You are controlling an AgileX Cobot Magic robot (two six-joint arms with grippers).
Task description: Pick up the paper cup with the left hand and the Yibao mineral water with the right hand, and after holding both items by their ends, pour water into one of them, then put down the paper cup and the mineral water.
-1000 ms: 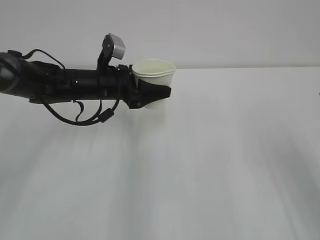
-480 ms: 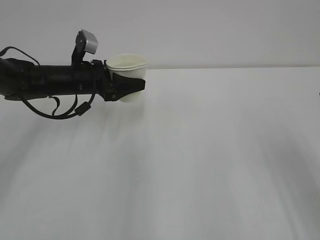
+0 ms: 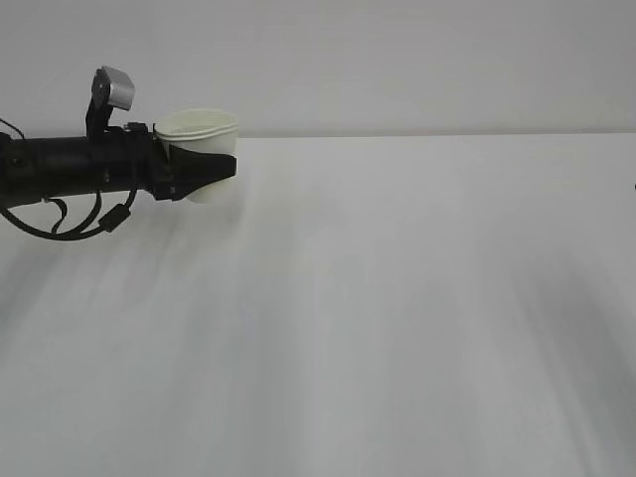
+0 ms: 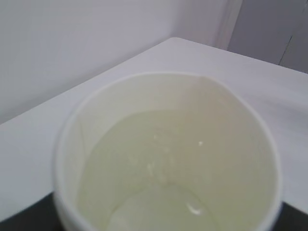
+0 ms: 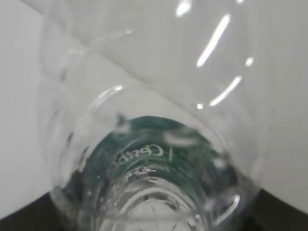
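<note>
The white paper cup [image 3: 199, 127] is held upright above the table at the far left of the exterior view, clamped by my left gripper [image 3: 204, 169] on the long black arm. The left wrist view looks down into the cup [image 4: 168, 154], which holds clear water. The clear Yibao mineral water bottle [image 5: 154, 159] with its dark green label fills the right wrist view, seen along its length, close against the camera. My right gripper's dark fingers [image 5: 29, 216] show only at the bottom corners beside the bottle. The right arm and the bottle are outside the exterior view.
The white table [image 3: 397, 298] spreads across the exterior view, with a pale wall behind it. The table's far edge and corner show in the left wrist view [image 4: 183, 43]. A small dark thing touches the right edge [image 3: 633, 186].
My left arm has drawn back to the left with the cup in its grip, and the cup has stayed at about the same height. Nothing else has moved.
</note>
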